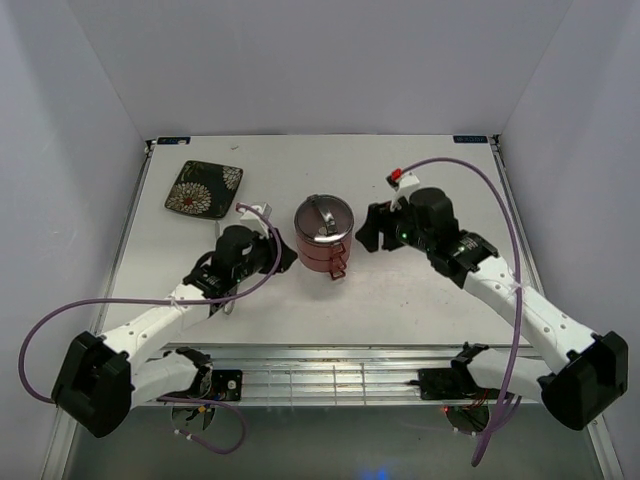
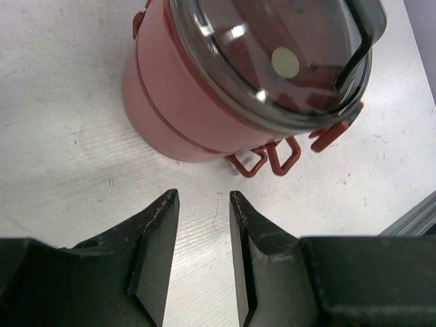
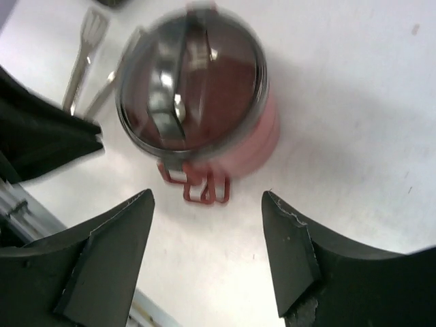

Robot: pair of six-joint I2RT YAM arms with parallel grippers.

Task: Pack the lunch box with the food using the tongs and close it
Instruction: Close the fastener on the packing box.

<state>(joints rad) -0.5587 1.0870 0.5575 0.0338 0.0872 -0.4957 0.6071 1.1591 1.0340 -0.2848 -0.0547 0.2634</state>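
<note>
**A:** Where is the lunch box (image 1: 323,235)?

**B:** There's one, upright in the middle of the white tabletop (image 1: 400,300), between the two arms. It's two round dark-red bowls stacked, with one grey see-through lid on top. The lid is glossy and has a bar handle across it. Red wire handles (image 2: 266,160) stick out low on the near side.

**A:** And the tongs (image 3: 87,41)?

**B:** One pair, thin silver metal, lying flat just beside the lunch box on the left arm's side. They have two slim arms with flattened tips. I can't tell whether they touch the bowl.

**A:** What about the arms?

**B:** There are two, white with black ends. The left pincer (image 2: 204,197) sits low, pointing at the lunch box and close to it without touching. Its two black wedge-shaped fingers are parted by a narrow gap with only tabletop between them. The right pincer (image 3: 207,197) faces the box from the other side, spread much wider and holding nothing.

**A:** Anything else out there?

**B:** One dark square plate (image 1: 204,187) with a pale flower pattern, well apart towards the far left corner.
</note>
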